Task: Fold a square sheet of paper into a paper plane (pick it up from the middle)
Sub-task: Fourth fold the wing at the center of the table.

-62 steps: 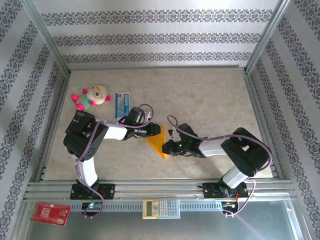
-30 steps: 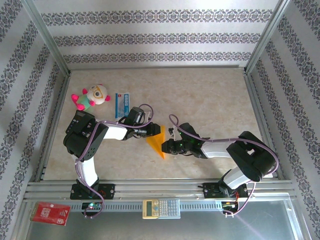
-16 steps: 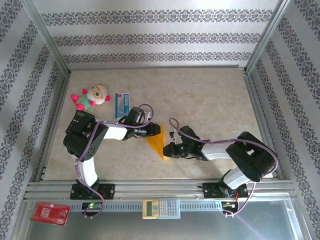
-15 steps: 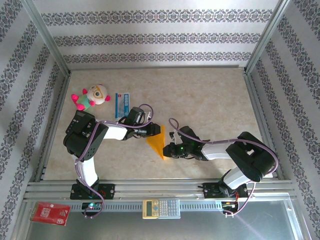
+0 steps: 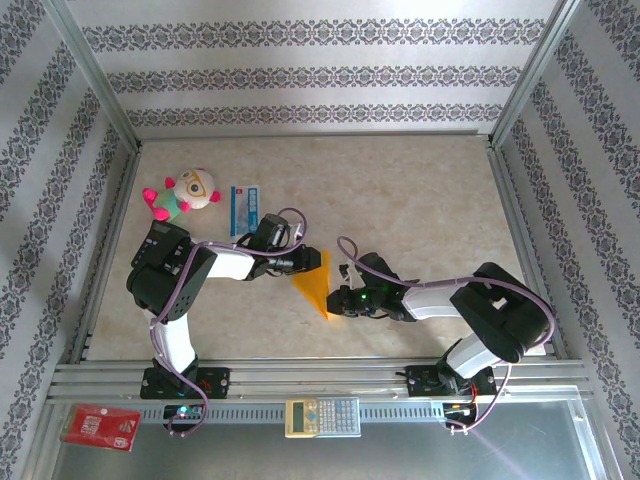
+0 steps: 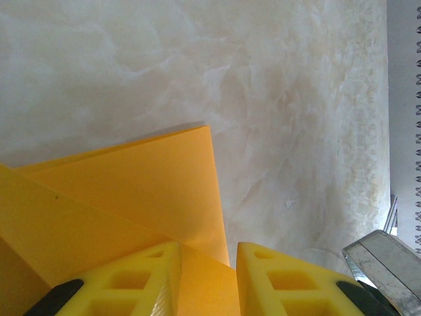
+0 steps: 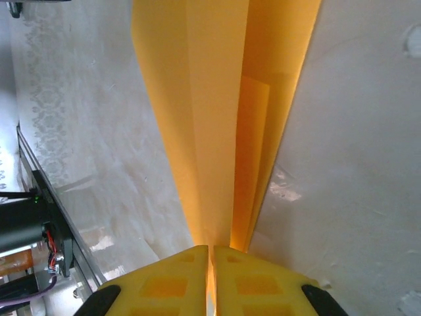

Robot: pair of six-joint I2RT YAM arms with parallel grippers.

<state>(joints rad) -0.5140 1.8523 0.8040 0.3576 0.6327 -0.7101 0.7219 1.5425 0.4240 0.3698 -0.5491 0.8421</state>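
The orange-yellow sheet of paper (image 5: 316, 282) is folded into a slim pointed dart and sits mid-table between both arms. My left gripper (image 5: 306, 262) reaches it from the left at its far edge. In the left wrist view the folded layers (image 6: 131, 191) run into the gap of that gripper (image 6: 209, 253) and touch both yellow fingers, which stand a little apart. My right gripper (image 5: 337, 300) comes from the right at the near tip. In the right wrist view its jaws (image 7: 212, 249) are nearly shut around the paper's (image 7: 210, 118) creased edge.
A plush toy (image 5: 185, 194) and a blue-and-white packet (image 5: 245, 209) lie at the far left of the table. A calculator (image 5: 322, 416) and a red packet (image 5: 99, 427) rest on the metal rail in front of the arm bases.
The right gripper has slid slightly toward the paper's near tip. The left arm and the paper have stayed put.
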